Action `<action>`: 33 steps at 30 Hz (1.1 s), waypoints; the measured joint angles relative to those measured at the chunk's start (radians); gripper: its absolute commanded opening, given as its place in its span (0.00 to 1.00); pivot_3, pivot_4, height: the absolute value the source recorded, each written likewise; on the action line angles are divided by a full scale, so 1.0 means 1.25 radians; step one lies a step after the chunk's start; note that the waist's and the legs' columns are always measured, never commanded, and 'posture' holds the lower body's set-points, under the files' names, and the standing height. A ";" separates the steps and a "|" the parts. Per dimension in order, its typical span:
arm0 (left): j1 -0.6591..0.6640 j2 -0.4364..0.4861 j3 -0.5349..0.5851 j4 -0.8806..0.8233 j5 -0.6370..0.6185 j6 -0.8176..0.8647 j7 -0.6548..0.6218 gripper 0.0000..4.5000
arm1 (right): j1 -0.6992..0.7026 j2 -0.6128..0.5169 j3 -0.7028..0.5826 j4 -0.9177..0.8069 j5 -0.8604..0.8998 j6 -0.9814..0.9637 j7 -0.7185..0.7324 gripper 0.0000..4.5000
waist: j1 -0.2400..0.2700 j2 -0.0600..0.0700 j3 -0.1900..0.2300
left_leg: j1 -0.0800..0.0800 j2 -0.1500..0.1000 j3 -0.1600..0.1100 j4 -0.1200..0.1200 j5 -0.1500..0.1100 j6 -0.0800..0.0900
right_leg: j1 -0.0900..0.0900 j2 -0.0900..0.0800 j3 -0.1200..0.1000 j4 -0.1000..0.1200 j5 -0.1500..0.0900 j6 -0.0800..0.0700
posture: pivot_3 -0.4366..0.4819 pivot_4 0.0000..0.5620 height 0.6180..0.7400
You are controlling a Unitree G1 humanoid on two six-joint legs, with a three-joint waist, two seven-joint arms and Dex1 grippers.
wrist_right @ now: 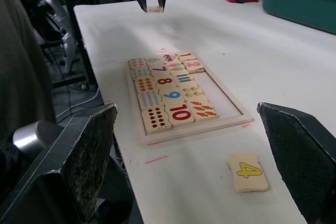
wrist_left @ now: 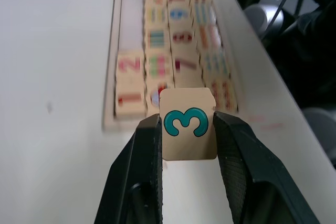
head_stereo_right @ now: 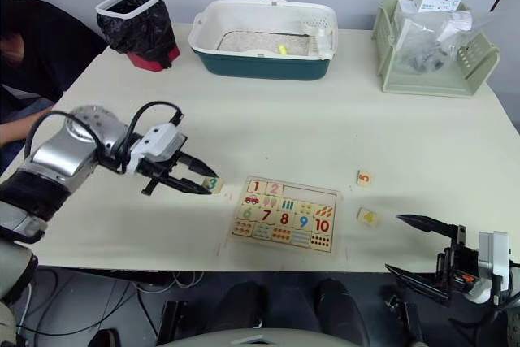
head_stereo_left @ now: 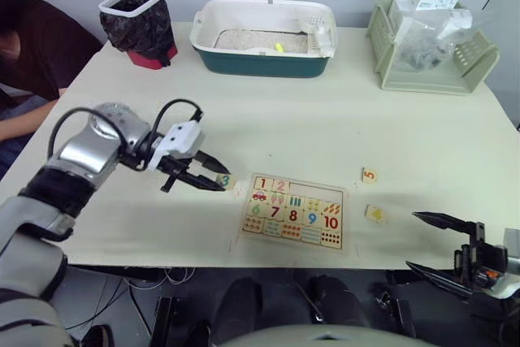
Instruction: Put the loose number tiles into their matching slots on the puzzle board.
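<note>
1. Puzzle board is laid flat on the table near its front edge; tiles 1 and 2 are seated in its top row, and three slots beside them are open.
2. The right gripper is held at the front right with its fingers spread wide, nothing between them.
3. Tile 4 is lying just right of the board; tile 5 is lying further back.
4. The left gripper is clamped on tile 3, just left of the board.
5. A white and teal tray, a bin and a basket are placed along the far edge.
</note>
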 measured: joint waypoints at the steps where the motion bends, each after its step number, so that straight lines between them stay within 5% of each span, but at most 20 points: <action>1: -0.009 -0.024 0.012 -0.006 0.018 0.018 0.000 0.21 | 0.003 0.002 0.000 -0.004 0.000 0.000 -0.006 1.00 | 0.000 0.000 0.000 | 0.000 0.000 0.000 0.000 0.000 0.000 | 0.000 0.000 0.000 0.000 -0.001 0.001 | 0.48 0.27 1.00; 21: -0.091 -0.353 0.013 -0.150 0.353 0.335 0.107 0.21 | 0.012 0.026 0.006 -0.044 -0.010 -0.002 -0.069 1.00 | -0.004 0.000 0.000 | 0.000 0.000 -0.001 0.001 0.000 0.000 | 0.001 0.001 0.000 0.000 -0.001 0.001 | 0.48 0.27 1.00; 33: -0.109 -0.389 -0.049 -0.165 0.473 0.423 0.109 0.21 | 0.003 0.028 0.006 -0.043 -0.016 -0.008 -0.080 1.00 | -0.005 0.000 0.000 | 0.000 0.000 -0.001 0.001 0.000 0.000 | 0.001 0.001 0.000 0.000 -0.001 0.001 | 0.48 0.27 1.00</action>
